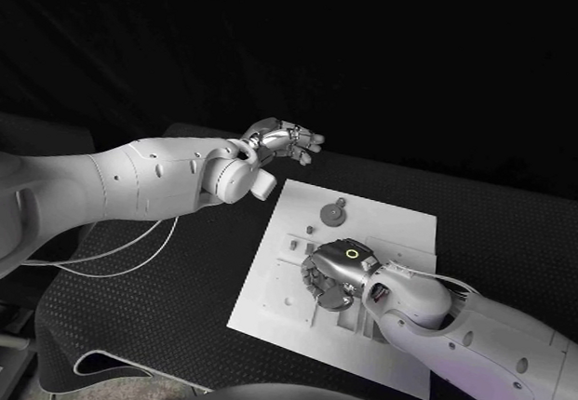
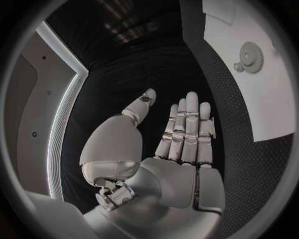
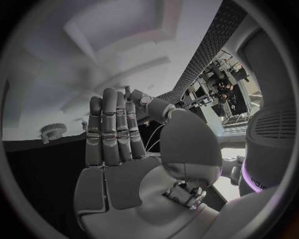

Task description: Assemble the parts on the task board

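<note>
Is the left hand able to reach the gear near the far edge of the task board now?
Probably yes. The left hand is open beyond the task board, and nothing lies between it and the gear. The right hand works nearer the robot.

Right hand hides board parts (grip unclear).
</note>
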Robot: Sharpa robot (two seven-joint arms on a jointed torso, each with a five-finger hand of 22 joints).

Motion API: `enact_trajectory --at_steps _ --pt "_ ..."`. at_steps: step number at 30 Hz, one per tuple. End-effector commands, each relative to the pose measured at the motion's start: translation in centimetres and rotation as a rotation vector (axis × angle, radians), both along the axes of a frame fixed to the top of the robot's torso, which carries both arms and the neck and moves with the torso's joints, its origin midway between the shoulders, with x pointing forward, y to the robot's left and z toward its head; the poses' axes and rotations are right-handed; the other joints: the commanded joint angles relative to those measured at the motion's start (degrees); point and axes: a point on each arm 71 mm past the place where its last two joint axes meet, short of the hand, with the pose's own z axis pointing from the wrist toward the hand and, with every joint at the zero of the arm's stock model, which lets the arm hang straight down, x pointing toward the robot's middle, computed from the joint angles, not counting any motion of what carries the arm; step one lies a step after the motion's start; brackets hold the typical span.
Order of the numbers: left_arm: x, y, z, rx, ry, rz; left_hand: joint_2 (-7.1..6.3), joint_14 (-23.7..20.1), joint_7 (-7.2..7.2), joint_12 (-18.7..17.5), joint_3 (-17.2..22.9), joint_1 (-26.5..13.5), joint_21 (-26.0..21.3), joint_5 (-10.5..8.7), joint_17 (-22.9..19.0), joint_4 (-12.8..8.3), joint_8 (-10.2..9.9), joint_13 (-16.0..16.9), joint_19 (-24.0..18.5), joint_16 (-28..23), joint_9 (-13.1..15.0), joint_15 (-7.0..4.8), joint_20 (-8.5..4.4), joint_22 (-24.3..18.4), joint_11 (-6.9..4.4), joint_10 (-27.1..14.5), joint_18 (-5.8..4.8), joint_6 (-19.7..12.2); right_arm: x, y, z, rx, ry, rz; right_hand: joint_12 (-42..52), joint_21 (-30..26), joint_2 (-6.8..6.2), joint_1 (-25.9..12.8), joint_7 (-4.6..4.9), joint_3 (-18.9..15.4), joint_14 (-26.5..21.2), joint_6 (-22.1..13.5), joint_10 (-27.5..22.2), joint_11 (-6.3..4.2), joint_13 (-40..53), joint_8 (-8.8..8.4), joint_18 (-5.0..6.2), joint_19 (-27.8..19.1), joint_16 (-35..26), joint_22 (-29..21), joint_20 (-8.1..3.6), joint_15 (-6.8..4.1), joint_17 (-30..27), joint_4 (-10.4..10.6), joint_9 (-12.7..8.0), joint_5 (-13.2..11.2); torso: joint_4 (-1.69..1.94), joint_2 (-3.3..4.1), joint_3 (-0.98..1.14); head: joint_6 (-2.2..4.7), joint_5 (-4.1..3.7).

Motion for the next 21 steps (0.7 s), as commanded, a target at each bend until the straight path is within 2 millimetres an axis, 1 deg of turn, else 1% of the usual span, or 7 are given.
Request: enact_trajectory --at_steps 1,7,9,12,15,21 --pt "0.0 -0.3 0.15 -0.012 -0.003 -0.011 0.21 0.2 0.21 0.2 -0.1 0.3 -0.3 0.2 0.1 0.1 0.0 -0.1 0.0 -0.3 -0.1 0.21 0.33 0.1 0.38 -0.1 0.91 -0.2 -0.16 0.13 -0.41 -0.027 0.006 0.012 0.0 0.4 0.68 0.1 0.13 -0.1 -0.2 -0.4 0.4 -0.12 0.0 0.07 0.59 0.4 0.2 0.1 0.02 -0.37 0.1 0.0 0.1 0.2 -0.03 0.02 0.02 -0.11 0.12" --pt "0.0 -0.4 0.16 -0.011 -0.005 -0.013 0.22 0.2 0.21 0.2 -0.1 0.3 -0.3 0.2 0.1 0.2 0.0 -0.1 0.0 -0.3 -0.1 0.22 0.34 0.1 0.38 -0.1 0.91 -0.2 -0.26 0.04 -0.6 -0.036 0.006 0.014 0.0 0.4 0.7 0.1 0.13 -0.1 -0.2 -0.4 0.4 -0.12 0.1 0.06 0.59 0.4 0.2 0.1 0.02 -0.37 0.1 0.0 0.1 0.2 0.06 0.03 0.0 -0.36 0.12" --pt "0.01 -0.34 0.16 -0.011 -0.005 -0.011 0.23 0.2 0.21 0.2 -0.1 0.3 -0.3 0.2 0.1 0.2 0.0 -0.1 0.0 -0.3 -0.1 0.22 0.34 0.1 0.38 -0.1 0.91 -0.2 -0.27 0.0 -0.6 -0.035 0.006 0.014 0.0 0.4 0.71 0.1 0.13 -0.1 -0.2 -0.4 0.4 -0.12 0.1 0.06 0.59 0.4 0.2 0.1 0.02 -0.37 0.1 0.0 0.1 0.2 0.03 0.01 -0.02 -0.35 0.07" --pt "0.0 -0.27 0.17 -0.01 -0.005 -0.009 0.24 0.2 0.21 0.2 -0.1 0.3 -0.3 0.2 0.1 0.2 0.0 -0.1 0.0 -0.3 -0.1 0.22 0.34 0.1 0.38 -0.1 0.91 -0.3 -0.24 -0.04 -0.67 -0.041 0.005 0.011 0.0 0.4 0.72 0.1 0.13 -0.1 -0.2 -0.4 0.4 -0.12 0.1 0.05 0.59 0.4 0.2 0.1 0.01 -0.37 0.1 0.0 0.1 0.2 -0.07 -0.01 0.01 -0.32 0.15" --pt "-0.01 -0.32 0.17 -0.011 -0.005 -0.01 0.24 0.2 0.22 0.2 0.0 0.3 -0.3 0.2 0.1 0.2 0.0 -0.1 0.0 -0.3 -0.1 0.22 0.34 0.1 0.38 -0.1 0.91 -0.3 -0.29 0.11 -0.68 -0.044 0.003 0.01 0.0 0.4 0.73 0.0 0.13 -0.1 -0.2 -0.4 0.4 -0.12 0.1 0.05 0.59 0.3 0.2 0.1 0.01 -0.36 0.1 0.0 0.1 0.2 -0.07 0.0 0.02 -0.29 0.16" --pt "-0.01 -0.41 0.18 -0.011 -0.005 -0.012 0.24 0.2 0.22 0.2 0.0 0.3 -0.3 0.2 0.2 0.2 0.0 -0.1 0.0 -0.3 -0.1 0.22 0.34 0.1 0.39 -0.1 0.91 -0.3 -0.4 0.65 -0.69 -0.049 -0.003 0.014 -0.1 0.4 0.7 0.0 0.14 -0.1 -0.2 -0.4 0.4 -0.11 0.2 0.03 0.59 0.3 0.2 0.1 0.03 -0.35 0.1 0.0 0.2 0.2 -0.02 0.01 -0.02 -0.32 0.1"
